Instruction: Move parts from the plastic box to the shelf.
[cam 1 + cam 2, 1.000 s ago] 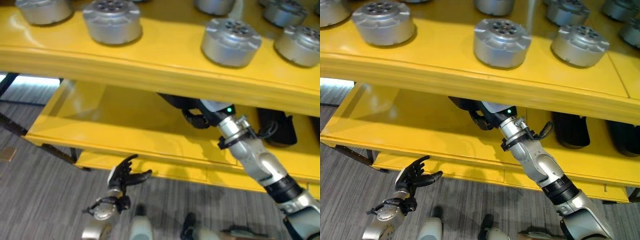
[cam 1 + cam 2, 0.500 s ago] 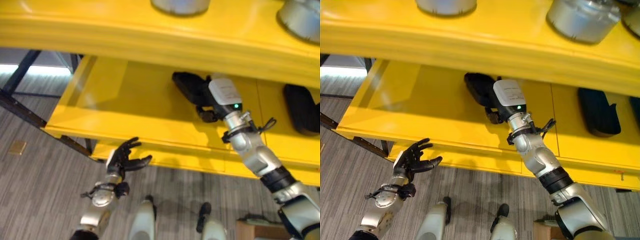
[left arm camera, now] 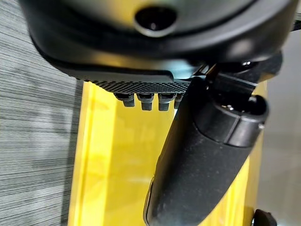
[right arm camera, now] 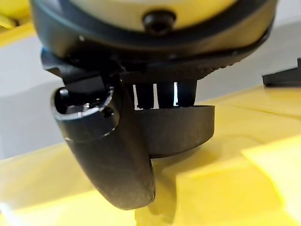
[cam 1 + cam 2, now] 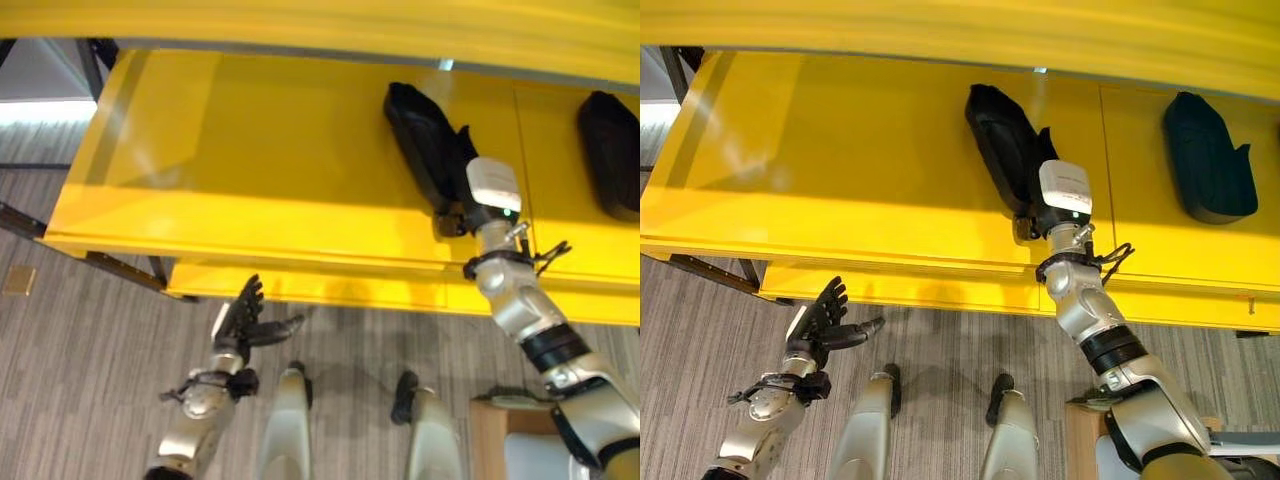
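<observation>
A long black part (image 5: 420, 145) lies on the yellow lower shelf (image 5: 250, 150), running from the back towards the front edge. My right hand (image 5: 448, 215) is at the part's near end. In the right wrist view its thumb (image 4: 108, 150) stands in front of the dark part (image 4: 181, 129) and its fingers reach over the rim behind, pinching it. My left hand (image 5: 240, 320) hangs below the shelf's front edge over the floor, fingers straight and spread, holding nothing.
A second black part (image 5: 610, 150) lies further right on the same shelf. The upper shelf's yellow edge (image 5: 300, 20) overhangs at the top. Black frame legs (image 5: 40, 215) stand at the left. A brown box (image 5: 488, 440) sits on the grey floor at the lower right.
The camera has tilted down, so the upper shelf with silver parts has left the view. My right hand stays at the black part's near end. The left hand's fingers have stayed straight.
</observation>
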You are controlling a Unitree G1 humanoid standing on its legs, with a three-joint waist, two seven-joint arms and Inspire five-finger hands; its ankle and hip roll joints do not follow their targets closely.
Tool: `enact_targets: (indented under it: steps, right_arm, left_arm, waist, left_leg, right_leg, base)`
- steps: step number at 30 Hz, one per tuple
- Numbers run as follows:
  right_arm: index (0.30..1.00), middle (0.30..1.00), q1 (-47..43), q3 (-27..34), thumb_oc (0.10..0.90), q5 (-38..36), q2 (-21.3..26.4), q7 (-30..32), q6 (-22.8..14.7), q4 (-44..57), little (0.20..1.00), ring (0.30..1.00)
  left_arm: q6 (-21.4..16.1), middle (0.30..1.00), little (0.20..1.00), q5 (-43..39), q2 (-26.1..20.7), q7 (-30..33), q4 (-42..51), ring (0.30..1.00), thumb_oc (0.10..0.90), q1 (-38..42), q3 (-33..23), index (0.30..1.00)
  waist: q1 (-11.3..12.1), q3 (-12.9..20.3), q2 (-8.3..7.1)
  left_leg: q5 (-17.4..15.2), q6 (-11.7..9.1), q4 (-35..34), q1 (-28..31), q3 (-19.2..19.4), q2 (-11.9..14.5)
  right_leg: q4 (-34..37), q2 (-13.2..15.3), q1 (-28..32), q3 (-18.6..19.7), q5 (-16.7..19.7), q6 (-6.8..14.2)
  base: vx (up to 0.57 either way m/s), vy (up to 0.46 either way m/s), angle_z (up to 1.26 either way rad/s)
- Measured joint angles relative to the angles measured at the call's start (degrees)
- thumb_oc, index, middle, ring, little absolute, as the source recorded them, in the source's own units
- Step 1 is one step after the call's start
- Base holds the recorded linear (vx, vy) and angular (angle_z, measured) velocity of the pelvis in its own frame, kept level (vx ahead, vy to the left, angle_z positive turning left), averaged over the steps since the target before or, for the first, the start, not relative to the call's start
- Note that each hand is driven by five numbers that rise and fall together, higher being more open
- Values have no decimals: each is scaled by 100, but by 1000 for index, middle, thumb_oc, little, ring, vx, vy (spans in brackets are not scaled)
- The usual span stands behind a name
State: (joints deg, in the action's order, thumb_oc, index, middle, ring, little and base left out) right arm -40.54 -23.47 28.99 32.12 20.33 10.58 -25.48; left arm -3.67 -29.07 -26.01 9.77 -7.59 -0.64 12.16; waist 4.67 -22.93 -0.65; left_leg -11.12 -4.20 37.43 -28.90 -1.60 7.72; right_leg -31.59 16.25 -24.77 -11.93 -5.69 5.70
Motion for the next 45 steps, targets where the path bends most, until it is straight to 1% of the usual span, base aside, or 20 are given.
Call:
enact_targets:
  steps: [5, 7, 9, 13, 18, 20, 22, 24, 28, 32, 36, 45]
  right_arm:
    - [300, 300, -16, -3, 400, 6, -25, 77, -11, -115, 300, 300]
    - [300, 300, -54, -7, 400, 6, -35, 87, -46, -345, 300, 300]
    - [300, 300, -131, -8, 400, 5, -38, 91, -75, -499, 300, 300]
    - [300, 300, -353, -31, 400, -6, -89, 95, -142, -861, 300, 300]
    - [300, 300, -408, -36, 400, -47, -92, 134, -138, -861, 300, 300]
    - [300, 300, -445, -49, 400, -47, -92, 134, -127, -862, 300, 300]
    - [300, 300, -527, -49, 400, -50, -90, 139, -108, -904, 300, 300]
    - [300, 300, -597, -50, 400, -55, -91, 147, -112, -972, 300, 300]
    - [300, 300, -714, -50, 400, -250, -98, 177, -124, -1132, 300, 300]
    - [300, 300, -836, -50, 400, -385, -159, 330, -144, -1325, 300, 300]
    - [300, 300, -874, -48, 400, -496, -226, 462, -29, -1372, 300, 300]
    - [300, 300, -970, -28, 400, -724, -297, 672, -28, -1587, 300, 300]
  left_arm:
    - [-6, 1000, 1000, 0, -4, -5, -1, 1000, 900, 112, -6, 1000]
    - [-8, 1000, 1000, 0, -10, -6, -2, 1000, 900, 104, 4, 1000]
    - [-10, 1000, 1000, 0, -19, -2, -6, 1000, 900, 88, 0, 1000]
    - [-12, 1000, 1000, 0, -23, -4, -6, 1000, 900, 60, 1, 1000]
    - [-15, 1000, 1000, 0, -31, -4, -6, 1000, 900, 42, 2, 1000]
    - [-15, 1000, 1000, 0, -31, -5, -6, 1000, 900, 46, 3, 1000]
    - [-16, 1000, 1000, 0, -31, -5, -5, 1000, 900, 81, 9, 1000]
    - [-17, 1000, 1000, 0, -32, -2, -6, 1000, 900, 118, 25, 1000]
    - [-25, 1000, 1000, -1, -31, -4, -6, 1000, 900, 139, 120, 1000]
    - [-26, 1000, 1000, -1, -30, 5, -6, 1000, 900, 141, 149, 1000]
    - [-30, 1000, 1000, -2, -30, 1, -5, 1000, 900, 150, 150, 1000]
    - [-36, 1000, 1000, -4, -30, 5, -5, 1000, 900, 176, 166, 1000]
  waist:
    - [-5, 0, 1]
    - [3, 0, 4]
    - [14, 0, 4]
    - [9, 0, 6]
    - [-3, -2, 19]
    - [-7, -13, 39]
    - [-13, -46, 106]
    - [-12, -62, 138]
    - [6, -65, 142]
    - [5, -86, 182]
    - [7, -87, 186]
    - [-5, -87, 187]
  left_leg:
    - [-3, 9, -34, 52, 11, -60]
    - [-8, 24, -77, 149, 23, -85]
    - [-42, 82, -91, 153, 37, -86]
    - [-45, 95, -90, 153, 71, -88]
    - [-54, 130, -89, 130, 131, -89]
    - [-57, 136, -88, 129, 135, -94]
    - [-52, 139, -95, 130, 126, -93]
    - [-30, 136, -116, 130, 122, -95]
    - [29, 120, -181, 131, 109, -93]
    - [54, 114, -195, 131, 102, -100]
    - [73, 118, -220, 134, 103, -106]
    - [104, 133, -277, 161, 106, -179]
  right_leg:
    - [110, 40, 86, 3, 45, -47]
    - [189, 61, 182, 8, 48, -51]
    - [236, 60, 197, 9, 63, -65]
    - [301, 60, 198, 39, 118, -54]
    - [382, 69, 180, 65, 181, -43]
    - [381, 74, 180, 66, 181, -43]
    - [377, 75, 179, 66, 181, -42]
    - [374, 74, 175, 61, 184, -39]
    - [361, 80, 149, 52, 192, -41]
    - [344, 79, 143, 46, 192, -41]
    - [346, 82, 140, 41, 194, -45]
    - [356, 140, 147, 42, 197, -48]
  base:
    - [0, 0, 0]
    - [0, 0, 0]
    - [0, 0, 0]
    - [-7, 4, -5]
    - [4, 3, -3]
    - [0, 0, 0]
    - [0, 0, 0]
    - [0, 0, 0]
    - [0, -3, 1]
    - [0, 0, 0]
    - [0, 0, 0]
    - [-1, 0, 0]
